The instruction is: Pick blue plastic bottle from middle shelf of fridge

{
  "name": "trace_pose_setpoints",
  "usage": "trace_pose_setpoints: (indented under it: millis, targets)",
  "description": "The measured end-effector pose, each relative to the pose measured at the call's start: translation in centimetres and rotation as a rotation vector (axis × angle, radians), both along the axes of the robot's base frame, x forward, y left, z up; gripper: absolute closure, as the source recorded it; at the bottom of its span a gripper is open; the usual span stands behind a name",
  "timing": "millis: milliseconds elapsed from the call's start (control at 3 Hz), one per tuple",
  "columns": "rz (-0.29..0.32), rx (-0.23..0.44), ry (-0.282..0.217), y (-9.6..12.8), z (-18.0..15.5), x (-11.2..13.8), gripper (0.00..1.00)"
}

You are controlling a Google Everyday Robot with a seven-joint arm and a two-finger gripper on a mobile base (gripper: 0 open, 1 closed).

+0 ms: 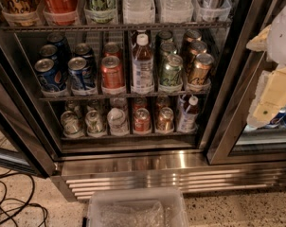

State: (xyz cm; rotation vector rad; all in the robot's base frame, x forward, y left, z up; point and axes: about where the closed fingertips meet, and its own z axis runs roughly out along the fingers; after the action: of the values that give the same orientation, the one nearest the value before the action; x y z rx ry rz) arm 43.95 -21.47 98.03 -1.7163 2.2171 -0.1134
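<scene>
The blue plastic bottle (142,65) stands upright at the front of the centre lane on the middle shelf (86,97) of the fridge (133,167). It has a white cap, a dark reddish drink and a pale label. A red can (112,73) is on its left and a green can (170,73) on its right. My gripper (262,67) hangs at the right, outside the shelf opening and in front of the right glass door. It is open and empty, well to the right of the bottle.
Blue cans (50,74) fill the shelf's left lanes and a gold can (199,70) the right. Bigger bottles (138,4) stand on the rack above. A smaller white-capped bottle (188,115) and cans are on the bottom shelf. A clear plastic bin (136,209) and cables (10,200) lie on the floor.
</scene>
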Motion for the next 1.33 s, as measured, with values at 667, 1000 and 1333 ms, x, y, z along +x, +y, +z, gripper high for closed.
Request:
trace_pose_setpoints:
  millis: [667,1000,1333]
  targets:
    - [0.040,0.009,0.003,1.1,-0.5,-0.8,0.00]
    - [0.125,0.084,0.031,3.0,-4.1,-2.4,0.00]
    - [0.215,0.224,0.045,5.6,-9.0,-3.8,0.00]
